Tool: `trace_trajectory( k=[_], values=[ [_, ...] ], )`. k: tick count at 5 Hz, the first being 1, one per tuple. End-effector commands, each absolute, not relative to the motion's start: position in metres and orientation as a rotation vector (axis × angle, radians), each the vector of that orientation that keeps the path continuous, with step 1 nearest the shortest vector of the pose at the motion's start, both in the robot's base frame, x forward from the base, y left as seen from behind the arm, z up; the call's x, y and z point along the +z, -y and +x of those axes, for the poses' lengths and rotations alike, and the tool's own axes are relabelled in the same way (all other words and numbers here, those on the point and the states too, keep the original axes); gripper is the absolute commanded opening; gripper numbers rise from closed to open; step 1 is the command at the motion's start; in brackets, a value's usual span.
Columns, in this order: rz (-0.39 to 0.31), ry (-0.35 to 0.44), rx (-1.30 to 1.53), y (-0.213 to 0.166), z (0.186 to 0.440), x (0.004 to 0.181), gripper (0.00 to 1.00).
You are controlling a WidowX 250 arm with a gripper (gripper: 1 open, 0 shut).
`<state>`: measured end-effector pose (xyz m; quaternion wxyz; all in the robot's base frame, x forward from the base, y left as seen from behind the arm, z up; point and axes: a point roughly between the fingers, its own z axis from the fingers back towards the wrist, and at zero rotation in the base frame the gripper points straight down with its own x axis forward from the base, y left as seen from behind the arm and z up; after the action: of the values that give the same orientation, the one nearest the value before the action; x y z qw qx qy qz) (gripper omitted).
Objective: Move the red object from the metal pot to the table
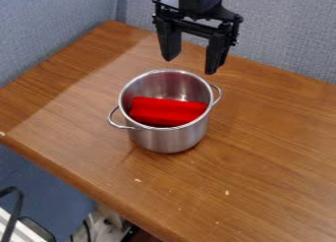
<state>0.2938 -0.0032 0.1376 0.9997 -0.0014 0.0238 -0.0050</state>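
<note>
The brown wood-grain desk with a rounded edge (256,182) spreads across most of the view, its grain running lengthwise; near the middle of the view, a little toward eleven o'clock of the desk's visible right-hand stretch, stands the small shiny silver steel pot with straight sides (167,136), upright and open at the top; one small loop handle of silver metal juts from its rim at about eight o'clock, the other at about two o'clock; inside the pot lies the bright red, smooth, elongated object (168,111), stretched across the interior from about nine o'clock to three o'clock, in the half nearer the camera, below the rim; the black two-fingered tool (192,55) hangs at twelve o'clock from the pot, above and apart from it, its two dark fingers pointing down and spread wide, with nothing pinched between them; grey-blue padded panels (50,25) rise behind the desk, at ten o'clock and along the top toward one o'clock; at seven o'clock, beyond the desk's edge, black cables (14,218) hang in front of a blue surface (39,192), their lower ends cut off by the frame.
</note>
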Motion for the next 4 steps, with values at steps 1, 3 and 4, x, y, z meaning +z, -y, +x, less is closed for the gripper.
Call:
trace_trajectory(
  k=[1, 3, 4],
  values=[
    [0.0, -0.066, -0.012, -0.002, 0.293, 0.135, 1.0],
    [0.012, -0.1, -0.097, 0.008, 0.288, 0.124, 1.0],
    [0.046, -0.098, -0.285, 0.001, 0.281, 0.127, 1.0]
  ],
)
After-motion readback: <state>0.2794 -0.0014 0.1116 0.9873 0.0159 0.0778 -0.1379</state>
